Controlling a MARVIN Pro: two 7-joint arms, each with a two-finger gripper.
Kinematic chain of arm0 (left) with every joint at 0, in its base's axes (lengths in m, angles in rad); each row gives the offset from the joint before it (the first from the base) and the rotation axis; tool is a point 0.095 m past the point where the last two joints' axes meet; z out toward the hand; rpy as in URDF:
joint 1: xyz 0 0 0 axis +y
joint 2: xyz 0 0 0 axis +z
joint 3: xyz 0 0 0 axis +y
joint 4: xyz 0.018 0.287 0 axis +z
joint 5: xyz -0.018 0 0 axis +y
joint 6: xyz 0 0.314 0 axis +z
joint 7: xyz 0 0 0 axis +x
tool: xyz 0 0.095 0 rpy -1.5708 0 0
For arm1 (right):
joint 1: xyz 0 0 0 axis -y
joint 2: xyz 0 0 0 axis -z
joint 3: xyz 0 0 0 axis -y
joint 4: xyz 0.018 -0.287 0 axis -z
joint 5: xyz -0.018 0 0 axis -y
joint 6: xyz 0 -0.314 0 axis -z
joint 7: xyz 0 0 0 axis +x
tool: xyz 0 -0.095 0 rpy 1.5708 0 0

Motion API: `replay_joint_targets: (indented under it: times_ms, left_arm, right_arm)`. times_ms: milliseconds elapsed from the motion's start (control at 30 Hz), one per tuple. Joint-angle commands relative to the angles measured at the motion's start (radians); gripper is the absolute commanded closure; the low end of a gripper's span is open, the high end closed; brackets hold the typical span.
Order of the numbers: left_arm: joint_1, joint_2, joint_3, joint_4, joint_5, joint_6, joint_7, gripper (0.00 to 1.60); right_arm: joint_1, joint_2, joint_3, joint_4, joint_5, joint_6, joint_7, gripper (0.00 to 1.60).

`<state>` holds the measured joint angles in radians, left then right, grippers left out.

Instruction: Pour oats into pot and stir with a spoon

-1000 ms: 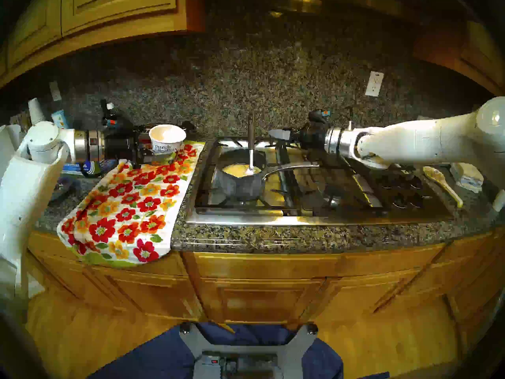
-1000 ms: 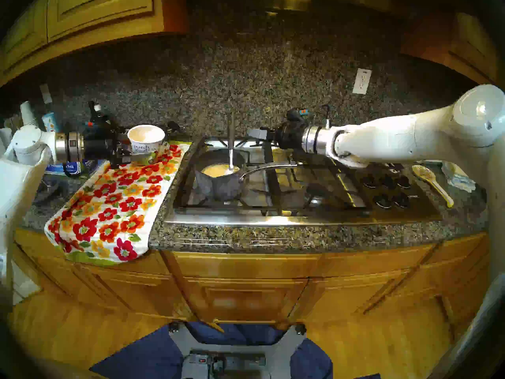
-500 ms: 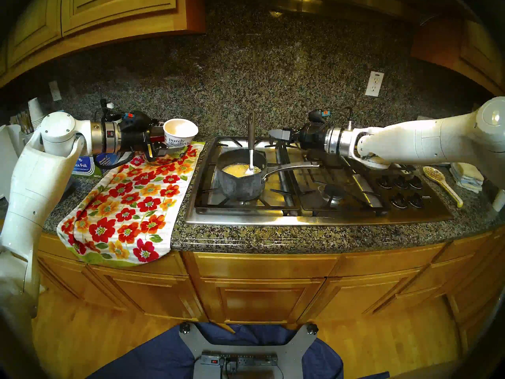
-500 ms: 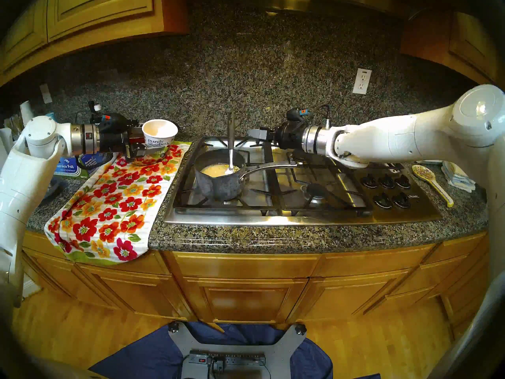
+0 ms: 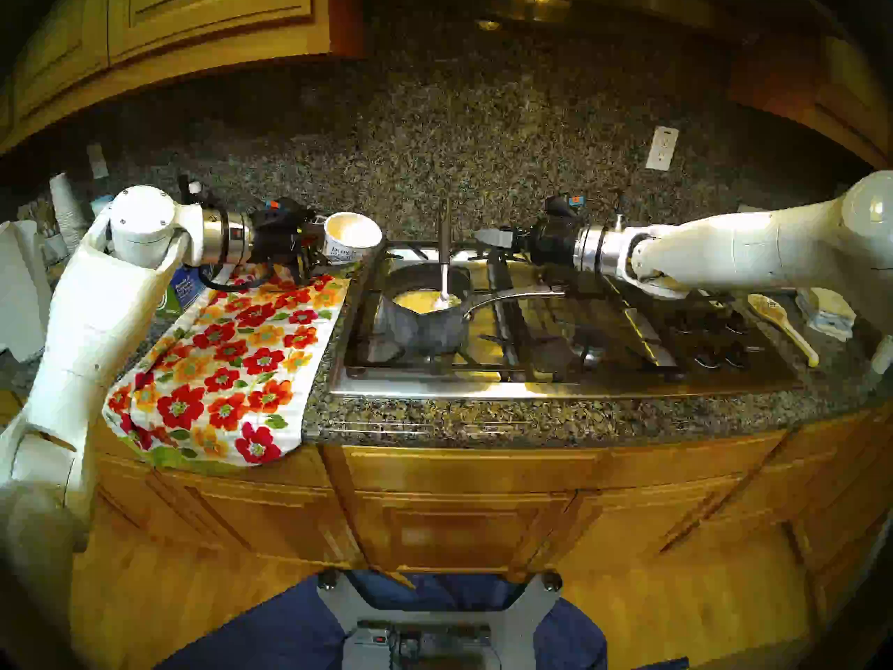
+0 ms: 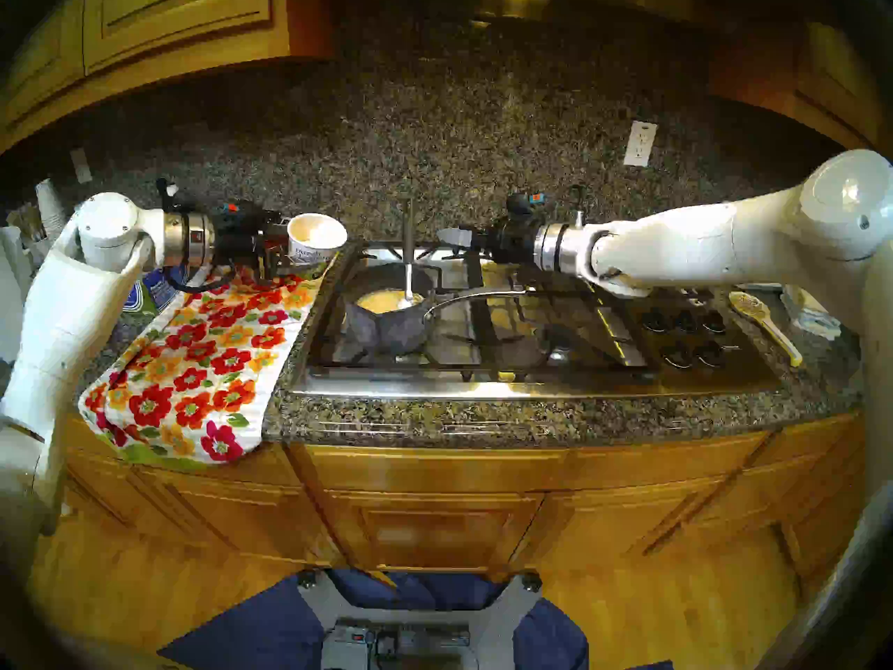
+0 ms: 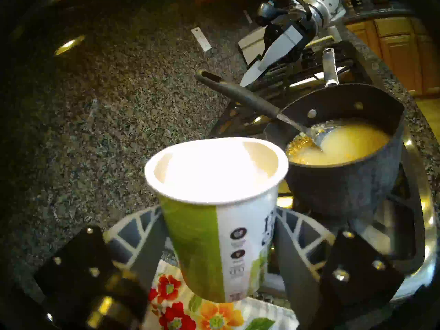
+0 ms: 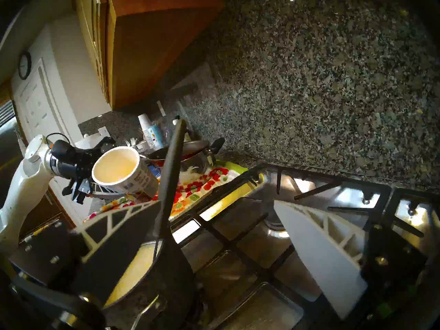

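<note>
My left gripper [image 7: 219,229] is shut on the white and green "purely elizabeth" oat cup [image 5: 352,238], held above the towel's far end, just left of the stove. The cup [image 7: 214,203] leans slightly toward the pot, its inside glared out, so the oats in it do not show. The dark grey pot [image 5: 425,326] sits on the front left burner with yellowish liquid and grainy bits [image 7: 342,146]. The spoon [image 5: 443,248] stands in it, dark handle up. My right gripper [image 5: 490,238] hangs open just right of the spoon handle [image 8: 173,170], not touching it.
A floral towel [image 5: 232,364] covers the counter left of the stove [image 5: 555,388]. A yellow patterned ceramic spoon [image 5: 783,323] and folded cloths [image 5: 826,313] lie right of the knobs. Stacked white cups [image 5: 67,205] and a steel pot with a red pan [image 8: 190,153] stand at the back left.
My left arm has carried the cup rightward, close to the pot's left side. The right arm, pot and spoon have not moved.
</note>
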<state>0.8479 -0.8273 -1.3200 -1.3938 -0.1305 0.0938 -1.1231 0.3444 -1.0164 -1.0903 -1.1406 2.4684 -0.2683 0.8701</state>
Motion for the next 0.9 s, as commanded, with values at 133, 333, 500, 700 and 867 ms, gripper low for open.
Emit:
replay_joint_targets:
  times_ms: [133,333,500,700,867]
  left_arm:
    - [-0.160,-0.077,0.050,0.021,0.076,-0.036,-0.052,0.82]
    - [-0.152,-0.096,0.051,0.011,0.141,-0.084,-0.076,0.83]
    - [-0.193,-0.102,0.090,0.034,0.179,-0.132,-0.097,0.83]
    - [-0.205,-0.110,0.106,0.030,0.216,-0.185,-0.097,0.83]
    - [-0.202,-0.113,0.109,0.023,0.233,-0.208,-0.090,0.83]
  right_arm:
    - [0.037,-0.001,0.018,0.011,0.005,-0.004,0.001,0.00]
    - [0.038,-0.001,0.018,0.011,0.005,-0.004,0.001,0.00]
    - [0.038,0.000,0.018,0.011,0.005,-0.004,0.001,0.00]
    - [0.038,0.000,0.018,0.010,0.005,-0.004,0.001,0.00]
    - [0.039,0.000,0.018,0.010,0.005,-0.004,0.001,0.00]
